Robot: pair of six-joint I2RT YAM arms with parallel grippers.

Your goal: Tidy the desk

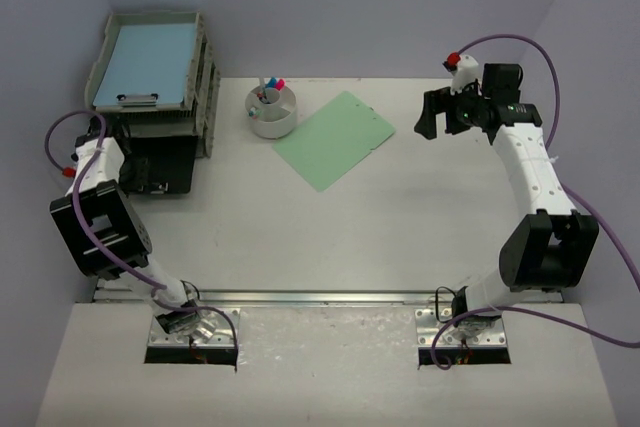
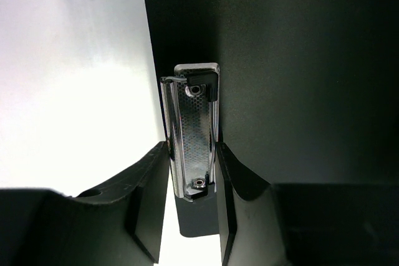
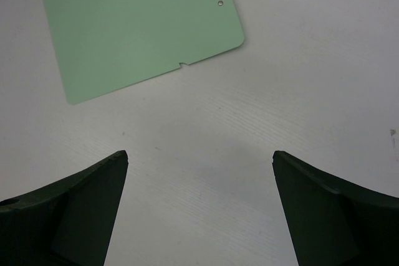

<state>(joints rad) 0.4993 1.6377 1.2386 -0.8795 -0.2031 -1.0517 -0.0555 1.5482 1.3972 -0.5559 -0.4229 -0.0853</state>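
The large white rectangular desk [image 1: 400, 237] fills the middle of the top view, with its metal rail [image 1: 320, 297] along the near edge, just beyond the two arm bases. A stack of grey slatted trays [image 1: 205, 97] is set at the far-left corner, and a light blue clipboard [image 1: 150, 62] lies in the uppermost tray. Directly against the near side of the stack, by the left edge, a flat black clipboard [image 2: 299, 91] is seen. Whether it reaches into the lowest tray cannot be told.

The left gripper [image 2: 193, 154] is placed at this black clipboard, and its jaws are clamped on the chrome metal clip [image 2: 193, 129], one finger pressed to each long side. The tray stack stands immediately beyond it.

A round white pen pot [image 1: 272, 112] holding a few coloured pens [image 1: 272, 84] is set near the middle of the far edge. Just to its right, a thin pale green rectangular board [image 1: 335, 139] lies flat and askew on the desk, one corner close to the pot.

The right gripper [image 3: 199, 154] is held above the bare surface toward the far-right corner, its jaws spread wide apart with nothing between them. In the right wrist view the green board is seen ahead of it, with a small hole and an edge notch showing.
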